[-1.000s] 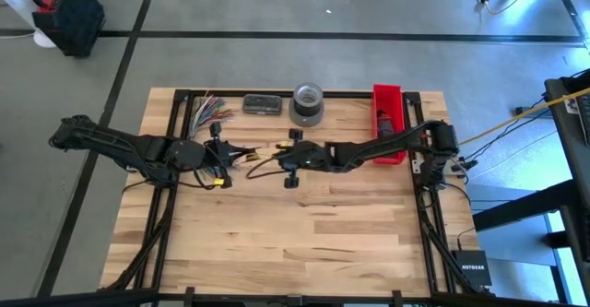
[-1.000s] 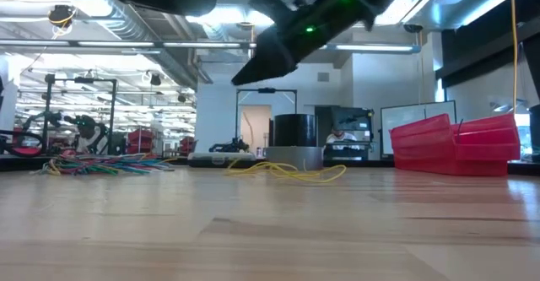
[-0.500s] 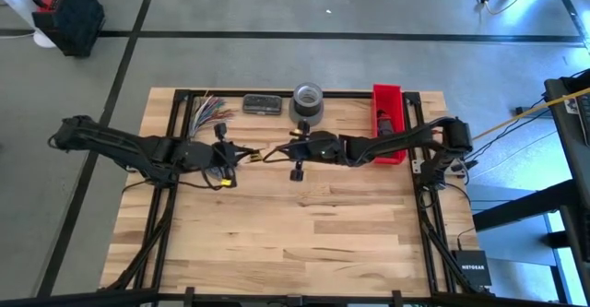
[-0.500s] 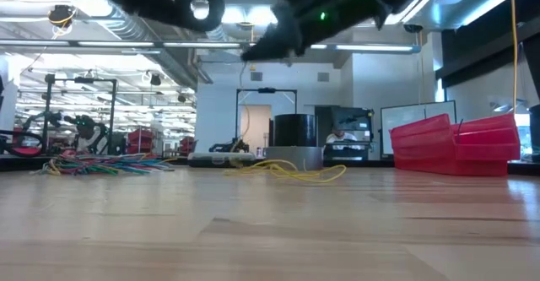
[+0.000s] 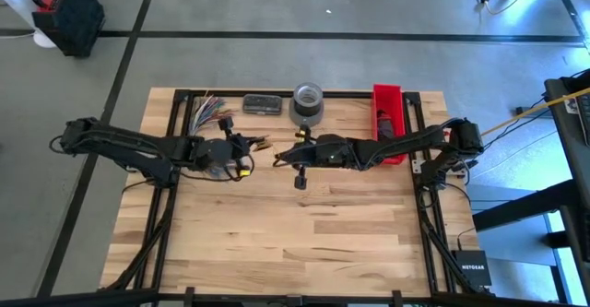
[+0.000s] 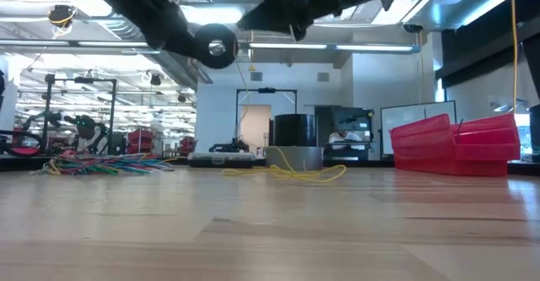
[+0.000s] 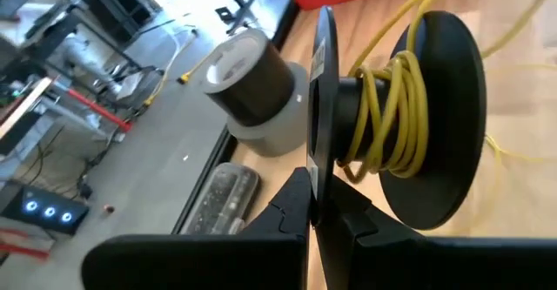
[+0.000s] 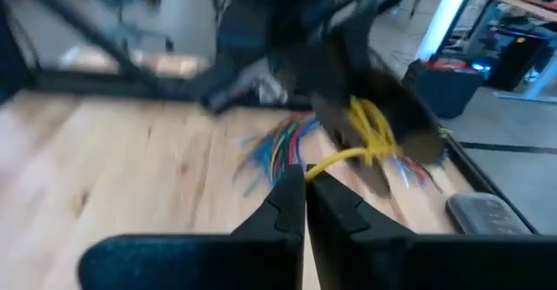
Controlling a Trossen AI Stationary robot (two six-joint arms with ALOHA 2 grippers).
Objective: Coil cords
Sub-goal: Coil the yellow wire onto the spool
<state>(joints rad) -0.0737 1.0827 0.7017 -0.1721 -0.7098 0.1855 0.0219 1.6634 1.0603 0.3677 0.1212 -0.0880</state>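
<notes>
A black spool (image 7: 435, 124) with yellow cord (image 7: 383, 116) wound on its hub hangs over the table's middle; my left gripper (image 7: 312, 216) is shut on it. The spool also shows in the low view (image 6: 217, 49). My right gripper (image 8: 305, 178) faces it from the right, shut on the yellow cord (image 8: 344, 158) that runs to the spool (image 8: 374, 129). In the high view the left gripper (image 5: 249, 147) and right gripper (image 5: 280, 157) stand close together. More yellow cord (image 6: 295, 172) lies loose on the table. A bundle of multicoloured cords (image 5: 208, 112) lies at the far left. My left gripper pinches the rim of the spool's thin flange (image 7: 318, 164) between its two fingers, which lie in line with the disc. The spool is lifted clear of the table, its axis roughly level. My right gripper pinches the yellow cord (image 8: 318, 168) at its fingertips, coming nearly level from the table's right. From there the cord runs in a short curve to the windings on the spool; blur hides more.
A grey tape roll (image 5: 307, 104) and a dark flat device (image 5: 262, 104) sit at the far edge, with a red bin (image 5: 388, 123) at the far right. The near half of the wooden table (image 5: 295, 242) holds nothing.
My left gripper has carried the spool toward the table's right and downward, turning as it went. My right gripper has risen and drawn back toward the table's right, staying shut. The two grippers remain close together.
</notes>
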